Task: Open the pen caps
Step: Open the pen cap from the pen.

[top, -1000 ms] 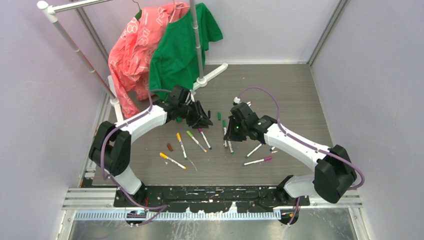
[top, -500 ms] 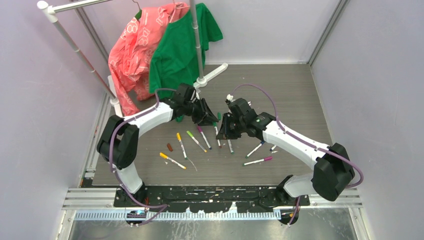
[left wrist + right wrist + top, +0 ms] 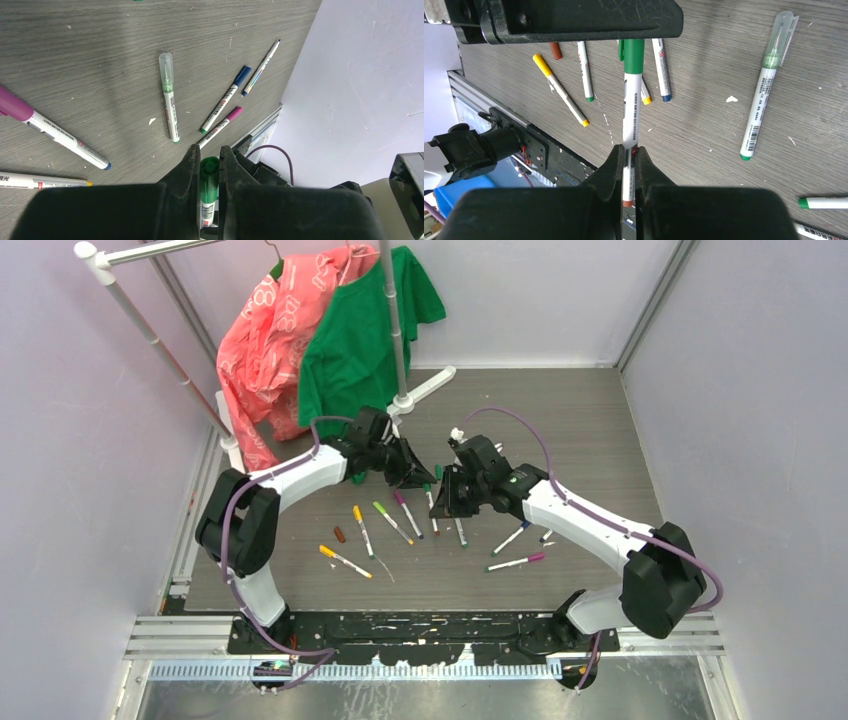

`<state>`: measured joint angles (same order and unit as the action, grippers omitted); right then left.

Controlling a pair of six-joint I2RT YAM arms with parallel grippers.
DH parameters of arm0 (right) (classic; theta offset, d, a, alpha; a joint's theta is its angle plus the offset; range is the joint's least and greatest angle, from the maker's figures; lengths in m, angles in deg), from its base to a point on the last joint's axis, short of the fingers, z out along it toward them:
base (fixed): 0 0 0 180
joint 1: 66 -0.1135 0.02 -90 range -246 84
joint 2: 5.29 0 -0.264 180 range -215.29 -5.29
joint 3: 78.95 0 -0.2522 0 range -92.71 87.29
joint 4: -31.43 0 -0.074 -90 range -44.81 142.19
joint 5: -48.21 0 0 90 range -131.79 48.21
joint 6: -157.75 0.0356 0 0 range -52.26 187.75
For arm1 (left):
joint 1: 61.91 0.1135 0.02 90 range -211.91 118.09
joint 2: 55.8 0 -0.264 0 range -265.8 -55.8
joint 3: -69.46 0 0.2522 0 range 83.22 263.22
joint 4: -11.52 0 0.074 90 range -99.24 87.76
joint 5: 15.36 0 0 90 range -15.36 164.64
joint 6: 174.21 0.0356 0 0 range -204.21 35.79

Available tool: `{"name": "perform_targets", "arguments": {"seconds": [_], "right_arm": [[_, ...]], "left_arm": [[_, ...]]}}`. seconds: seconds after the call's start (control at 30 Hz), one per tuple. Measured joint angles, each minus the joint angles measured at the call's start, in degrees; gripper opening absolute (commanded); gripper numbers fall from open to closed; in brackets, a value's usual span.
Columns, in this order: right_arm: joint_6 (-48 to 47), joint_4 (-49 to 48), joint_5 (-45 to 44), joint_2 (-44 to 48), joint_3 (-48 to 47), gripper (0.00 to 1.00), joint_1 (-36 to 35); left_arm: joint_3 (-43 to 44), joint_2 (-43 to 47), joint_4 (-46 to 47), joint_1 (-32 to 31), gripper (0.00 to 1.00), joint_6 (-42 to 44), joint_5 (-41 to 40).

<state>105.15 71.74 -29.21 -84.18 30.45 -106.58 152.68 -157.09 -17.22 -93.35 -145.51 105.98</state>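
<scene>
A pen with a white barrel (image 3: 631, 107) and a green cap (image 3: 633, 52) is held in the air between both grippers. My left gripper (image 3: 418, 476) is shut on the green cap (image 3: 209, 171), seen in the left wrist view (image 3: 207, 150). My right gripper (image 3: 446, 492) is shut on the barrel's other end, seen in the right wrist view (image 3: 626, 149). Several other pens lie on the table below, among them a yellow one (image 3: 345, 561), a magenta one (image 3: 517, 561) and a clear-capped green one (image 3: 169, 95). A loose brown cap (image 3: 340, 534) lies near the yellow pen.
A clothes rack pole (image 3: 398, 340) with a pink shirt (image 3: 270, 340) and a green shirt (image 3: 360, 340) stands at the back left, just behind the left arm. Lilac walls close in both sides. The metal table edge (image 3: 430, 625) runs by the arm bases.
Over the last second both grippers moved toward each other, the left to the right and the right to the left. They now meet on the green-capped pen.
</scene>
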Motion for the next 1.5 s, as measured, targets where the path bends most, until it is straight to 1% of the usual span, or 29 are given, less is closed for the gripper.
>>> {"name": "perform_targets", "arguments": {"seconds": [0.03,0.13,0.2,0.27,0.37,0.4,0.43,0.47,0.53,0.57,0.7,0.8,1.0,1.07,1.17,1.3,1.4,1.5], "right_arm": [[-0.02,-0.15,-0.07,-0.02,0.00,0.03,0.02],[0.00,-0.24,-0.33,-0.15,0.00,0.20,0.07],[0.04,-0.42,-0.31,-0.66,0.00,0.28,0.04],[0.20,-0.76,-0.26,-1.38,-0.07,0.32,0.04],[0.31,-2.60,-0.17,-3.56,-0.48,0.33,0.02],[0.37,-3.08,-0.04,-4.63,-0.90,0.33,-0.04],[0.42,-3.52,0.02,-5.31,-1.16,0.30,-0.09],[0.42,-4.00,0.04,-5.90,-1.38,0.24,-0.09],[0.50,-4.85,0.15,-7.04,-1.88,0.04,-0.09],[0.31,-5.01,0.13,-7.26,-1.95,0.02,-0.09],[0.46,-5.07,-0.09,-7.30,-2.38,0.01,-0.11],[0.46,-4.98,-0.79,-7.19,-2.36,0.01,-0.37],[0.81,-8.31,-5.42,-4.00,0.04,0.01,-0.50],[1.25,-6.69,-5.44,-2.40,2.01,0.01,-1.14],[2.10,-3.61,-4.81,-0.57,6.47,0.01,-3.50],[3.08,-0.70,-4.04,0.98,9.62,0.01,-4.61],[3.26,0.09,-5.07,2.19,9.14,0.01,-3.72],[3.23,1.40,-9.18,2.29,6.75,0.01,-2.08]], "left_arm": [[-0.17,0.00,0.52,0.04,0.00,0.04,0.02],[-0.87,0.00,2.03,0.07,0.00,0.07,0.20],[-1.40,0.04,2.78,0.09,0.00,0.17,0.20],[-1.79,0.04,3.17,0.11,0.00,0.15,0.26],[-1.88,0.17,3.98,-0.09,0.00,-0.33,1.42],[-1.88,0.35,4.20,-0.13,0.00,-0.42,1.79],[-1.88,0.57,4.35,-0.17,0.00,-0.48,2.01],[-1.88,0.81,4.50,-0.20,0.00,-0.59,2.23],[-1.88,1.51,4.63,-0.22,0.00,-0.81,2.38],[-1.88,1.81,4.52,-0.22,0.00,-0.74,2.32],[-1.64,2.40,3.69,-0.15,0.00,-0.15,1.51],[-0.04,2.32,1.18,-0.04,0.00,0.35,-0.37],[7.61,-0.94,-5.49,0.02,0.00,-0.09,-1.16],[9.88,-2.97,-4.46,0.98,0.00,-1.64,-3.50],[12.92,-6.54,-0.81,5.25,0.00,-4.68,-6.40],[13.60,-9.22,3.89,10.12,0.00,-7.82,-8.24],[14.19,-10.29,5.14,11.17,0.00,-7.28,-7.54],[15.69,-11.15,2.80,10.60,0.00,-3.67,-7.30]]}}
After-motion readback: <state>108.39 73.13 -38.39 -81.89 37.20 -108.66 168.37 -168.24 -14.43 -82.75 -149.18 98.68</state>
